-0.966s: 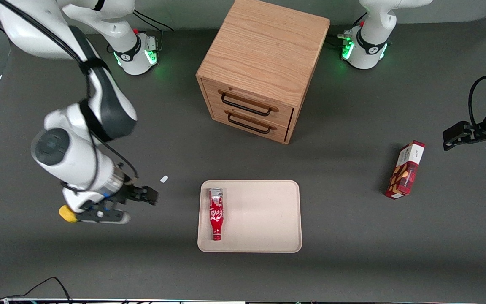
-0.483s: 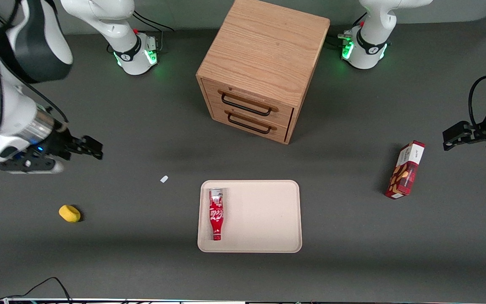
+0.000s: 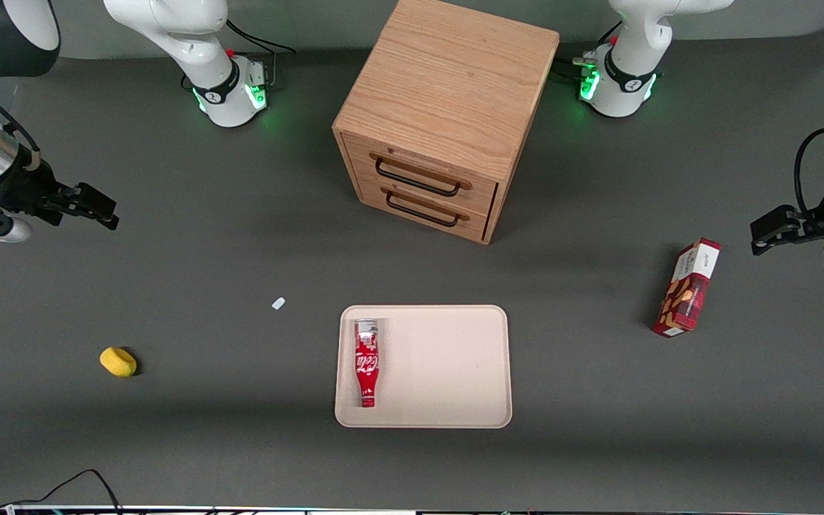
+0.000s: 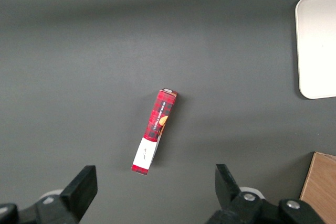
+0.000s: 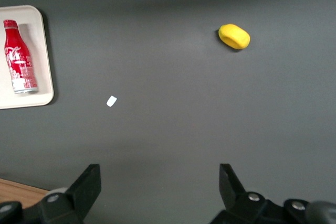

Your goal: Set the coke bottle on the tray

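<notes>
The coke bottle (image 3: 365, 362) lies flat on the cream tray (image 3: 448, 372), along the tray's edge toward the working arm, with its narrow neck pointing to the front camera. The right wrist view also shows the coke bottle (image 5: 19, 56) resting on the tray (image 5: 46, 51). My gripper (image 3: 101, 211) hangs high over bare table at the working arm's end, well away from the tray. Its fingers stand wide apart with nothing between them; the gripper (image 5: 160, 177) is open.
A wooden two-drawer cabinet (image 3: 440, 118) stands farther from the camera than the tray. A yellow lump (image 3: 118, 361) lies nearer the front camera, and a small white scrap (image 3: 278, 303) lies between my gripper and the tray. A red snack box (image 3: 687, 287) lies toward the parked arm's end.
My gripper has drawn away from the tray, rising and swinging out toward the working arm's end. The yellow lump, partly covered at first, now shows whole. The bottle has stayed put on the tray.
</notes>
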